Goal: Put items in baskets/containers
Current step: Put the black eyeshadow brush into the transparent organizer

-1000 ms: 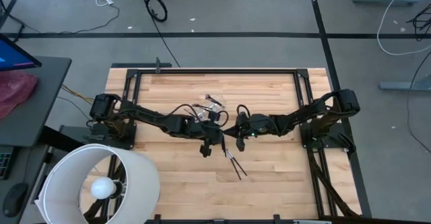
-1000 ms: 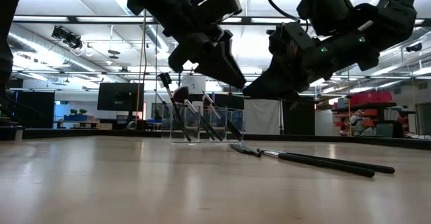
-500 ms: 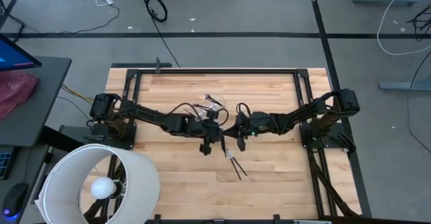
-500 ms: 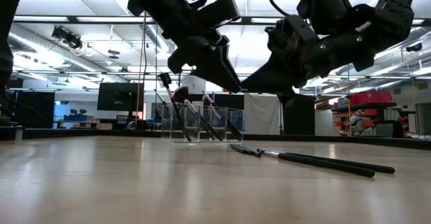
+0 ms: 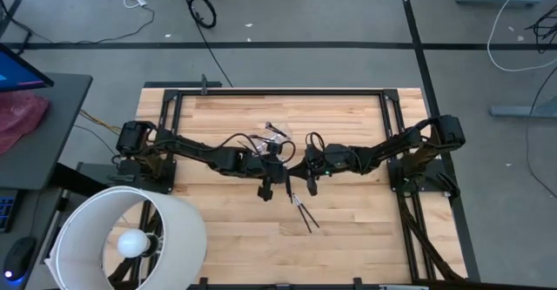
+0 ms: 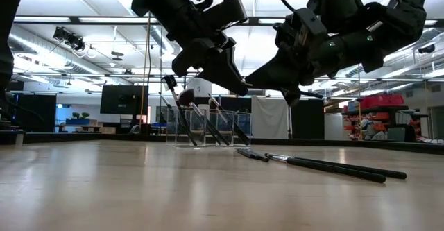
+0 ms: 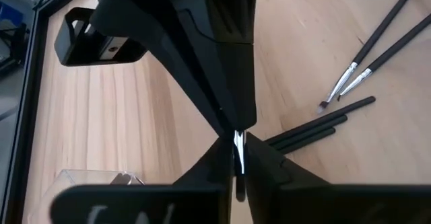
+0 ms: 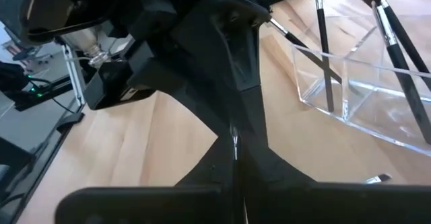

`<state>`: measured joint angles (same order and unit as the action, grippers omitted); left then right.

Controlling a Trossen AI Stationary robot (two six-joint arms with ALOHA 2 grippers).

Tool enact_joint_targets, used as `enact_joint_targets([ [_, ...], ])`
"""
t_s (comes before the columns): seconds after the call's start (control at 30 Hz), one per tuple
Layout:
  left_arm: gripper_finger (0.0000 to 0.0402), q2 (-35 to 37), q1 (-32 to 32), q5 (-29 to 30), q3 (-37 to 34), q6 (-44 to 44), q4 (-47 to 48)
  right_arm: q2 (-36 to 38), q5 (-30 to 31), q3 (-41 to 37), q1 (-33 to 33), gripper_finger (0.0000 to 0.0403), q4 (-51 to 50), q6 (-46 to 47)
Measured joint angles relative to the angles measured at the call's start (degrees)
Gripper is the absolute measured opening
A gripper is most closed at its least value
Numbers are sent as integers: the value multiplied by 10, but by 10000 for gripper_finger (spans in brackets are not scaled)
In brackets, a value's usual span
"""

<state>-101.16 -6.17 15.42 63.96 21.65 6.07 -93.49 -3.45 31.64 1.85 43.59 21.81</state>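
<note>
Since a second ago the left gripper [image 6: 239, 87] has pinched down onto the thin brush [image 7: 238, 146] that the right gripper [image 6: 258, 84] already clamps. Both hang tip to tip just in front of the clear cup [image 6: 208, 127], above the table [image 5: 348, 229]. More brushes [image 5: 305, 213] lie near the cup.

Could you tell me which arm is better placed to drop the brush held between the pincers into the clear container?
Probably the left. The left pincer and right pincer both pinch the brush mid-air, and the clear container stands nearer the left arm.
</note>
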Motion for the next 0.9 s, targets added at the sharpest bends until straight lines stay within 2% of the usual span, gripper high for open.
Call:
enact_joint_targets([
  [0.13, 21, 0, 0, 0, 0, 0, 0, 0, 0, 0, 0, 9, -1, 1],
  [0.33, 32, 0, 0, 0, 0, 0, -1, 0, 0, 0, 0, 9, -2, 0],
  [0.5, 10, 0, 0, 0, 0, 0, -1, 0, 3, 0, -2, 16, -3, -15],
  [0.77, 7, 0, 1, 4, 0, -9, 3, 0, 13, 0, -22, 83, -6, -16],
  [0.9, 7, 0, 0, 24, 0, -20, 9, 0, 14, 0, -30, 118, -6, -30],
])
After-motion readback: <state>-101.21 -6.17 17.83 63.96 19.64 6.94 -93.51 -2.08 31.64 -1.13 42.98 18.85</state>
